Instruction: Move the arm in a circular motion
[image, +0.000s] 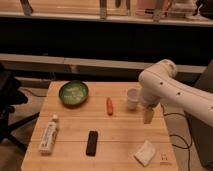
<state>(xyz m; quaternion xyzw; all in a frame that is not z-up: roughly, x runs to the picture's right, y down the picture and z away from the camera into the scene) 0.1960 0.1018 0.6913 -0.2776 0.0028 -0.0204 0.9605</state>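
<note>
In the camera view my fingers (148, 116) hang over the tabletop (120, 145), holding nothing that I can see, as I judge a circling sweep needs; clenched or released, I cannot tell; my arm (165, 87) rises above them and runs off right; the white cup (133, 98) stands just left of them.

Glossy arm (172, 91), pincer (147, 117) over wooden table (122, 142)
</note>
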